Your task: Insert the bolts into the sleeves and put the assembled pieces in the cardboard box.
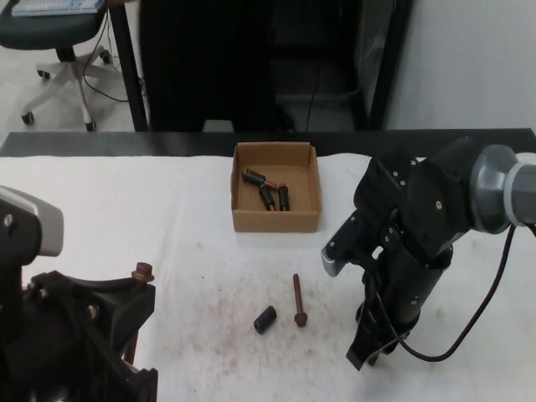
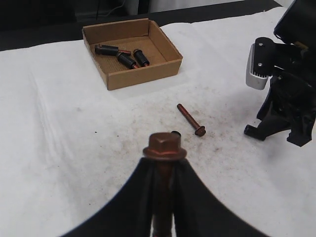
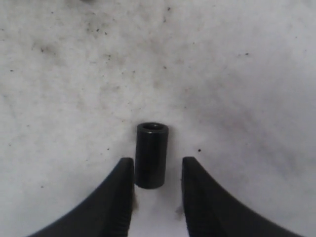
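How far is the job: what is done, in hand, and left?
Done: three assembled pieces lie in the brown cardboard box. In hand: the left end effector grips a copper hex-head bolt; the right end effector is open around a black cylindrical sleeve. Left: joining them, plus a second copper bolt on the white cloth.

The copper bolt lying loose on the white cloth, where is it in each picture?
High view: the loose copper-coloured metal bolt lies on the cloth, nearer the camera than the brown cardboard box.
Left wrist view: the bolt lies on this side of the box.
Right wrist view: not in it; a short black tube-shaped sleeve is there.
Shared landmark: the stained white cloth.
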Robot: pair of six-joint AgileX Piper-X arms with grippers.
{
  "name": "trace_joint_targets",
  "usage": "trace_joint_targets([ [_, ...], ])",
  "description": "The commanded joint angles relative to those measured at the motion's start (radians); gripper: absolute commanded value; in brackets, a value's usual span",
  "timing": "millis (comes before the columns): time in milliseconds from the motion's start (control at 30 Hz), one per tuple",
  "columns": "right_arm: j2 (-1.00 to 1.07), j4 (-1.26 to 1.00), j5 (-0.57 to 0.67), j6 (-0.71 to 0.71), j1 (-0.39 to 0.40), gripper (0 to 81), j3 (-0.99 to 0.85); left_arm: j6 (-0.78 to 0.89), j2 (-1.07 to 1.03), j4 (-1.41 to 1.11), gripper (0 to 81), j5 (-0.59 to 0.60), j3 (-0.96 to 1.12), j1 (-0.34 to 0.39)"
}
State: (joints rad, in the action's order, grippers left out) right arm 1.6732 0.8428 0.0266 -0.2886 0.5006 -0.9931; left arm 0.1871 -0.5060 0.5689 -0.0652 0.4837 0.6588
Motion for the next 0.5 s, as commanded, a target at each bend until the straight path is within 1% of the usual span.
trace_joint_targets([
  [0,0.006,-0.008,0.010,-0.004,-0.003,31.8,0.002,0.008,0.005,-0.012,0.2,-0.001,0.005,-0.002],
  [233,0.043,-0.006,0.059,0.024,0.005,31.8,0.002,0.008,0.005,-0.012,0.2,-0.001,0.005,-0.002],
  [467,0.048,-0.017,0.055,0.027,0.008,31.8,0.002,0.008,0.005,-0.012,0.2,-0.001,0.005,-0.002],
])
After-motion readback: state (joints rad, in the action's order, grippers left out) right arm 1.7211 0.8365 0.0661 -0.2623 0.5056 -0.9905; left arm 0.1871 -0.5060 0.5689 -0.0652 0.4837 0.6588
